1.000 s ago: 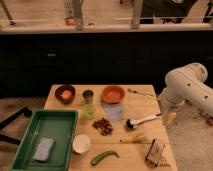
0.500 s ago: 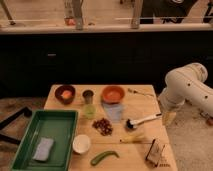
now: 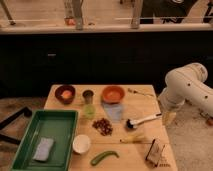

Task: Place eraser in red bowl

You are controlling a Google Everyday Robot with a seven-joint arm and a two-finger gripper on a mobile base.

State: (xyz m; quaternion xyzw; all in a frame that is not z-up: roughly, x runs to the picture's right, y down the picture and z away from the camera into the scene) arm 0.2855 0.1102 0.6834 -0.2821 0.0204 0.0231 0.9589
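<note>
Camera view shows you the wooden table [image 3: 145, 102] from the front and above, with the white arm [image 3: 187, 85] bent over its right side. Your gripper [image 3: 169, 118] hangs at the arm's lower end, just off the table's right edge and near the tip of the white-handled brush [image 3: 143, 120]. Its jaws stand spread, and nothing sits between them.

You find the eraser [image 3: 155, 152] at the near right corner of the table. It is a small dark block with a lighter face, lying askew to the table's edge. It is apart from your gripper, which hangs farther back along the same side.

The red bowl [image 3: 113, 93] stands at the back of the table, about midway across and well apart from the eraser. The brush and a yellowish thing [image 3: 132, 138] lie between the two.

To the left of the red bowl you see a dark cup [image 3: 88, 96], then a maroon bowl [image 3: 65, 93] with something orange in it. A green cup [image 3: 89, 111] stands just in front of the dark cup, and a pale blue flat piece [image 3: 114, 111] lies just in front of the red bowl. A dark brown heap [image 3: 102, 126] sits near the table's middle.

At the near edge stand a small white bowl [image 3: 81, 144] and a long green vegetable [image 3: 104, 157]. The green tray [image 3: 30, 137] on the left holds a grey-blue sponge [image 3: 43, 148] at its near end.
</note>
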